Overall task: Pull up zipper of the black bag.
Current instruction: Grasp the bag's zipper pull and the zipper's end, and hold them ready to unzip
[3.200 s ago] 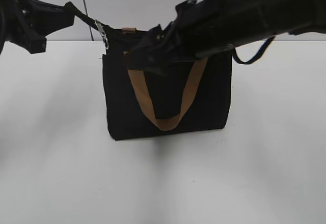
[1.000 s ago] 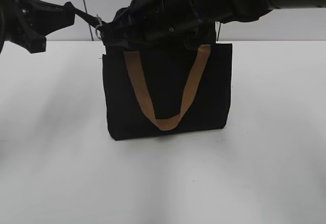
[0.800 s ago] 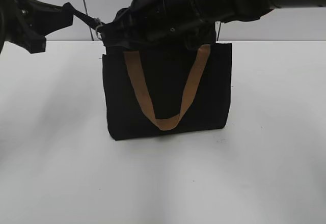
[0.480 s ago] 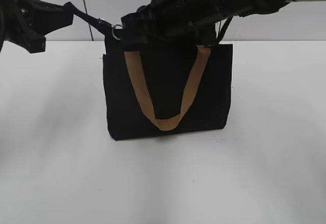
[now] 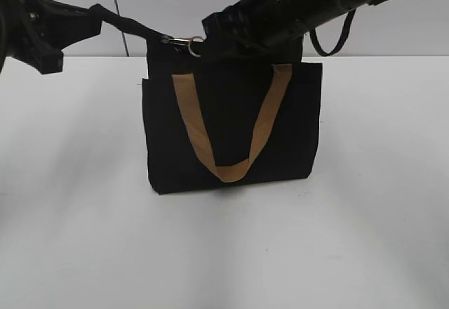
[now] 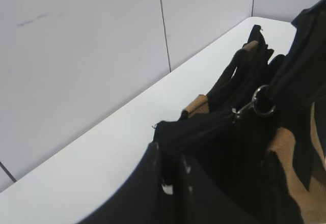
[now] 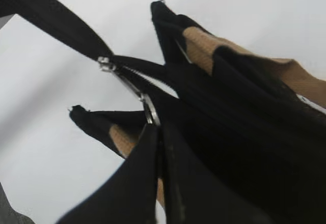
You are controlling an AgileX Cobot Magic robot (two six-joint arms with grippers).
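The black bag (image 5: 231,119) stands upright on the white table, its tan handle (image 5: 231,170) hanging down the front. My left gripper (image 5: 92,15) is at the upper left, shut on a black strap (image 5: 133,27) that runs taut from the bag's top left end. In the left wrist view its jaws (image 6: 171,163) pinch that black fabric. My right gripper (image 5: 210,31) is over the bag's top edge, shut on the zipper's silver ring pull (image 5: 188,43). The right wrist view shows the jaws (image 7: 159,135) closed on the ring (image 7: 148,108). The ring also shows in the left wrist view (image 6: 263,107).
The white table (image 5: 224,253) extends in front of and beside the bag. A grey wall (image 5: 161,0) with a vertical seam stands behind. A black cable loop (image 5: 335,41) hangs from the right arm above the bag's right end.
My right gripper has moved to the right along the bag's top edge, carrying the silver ring pull with it. The left gripper and the bag have stayed in place.
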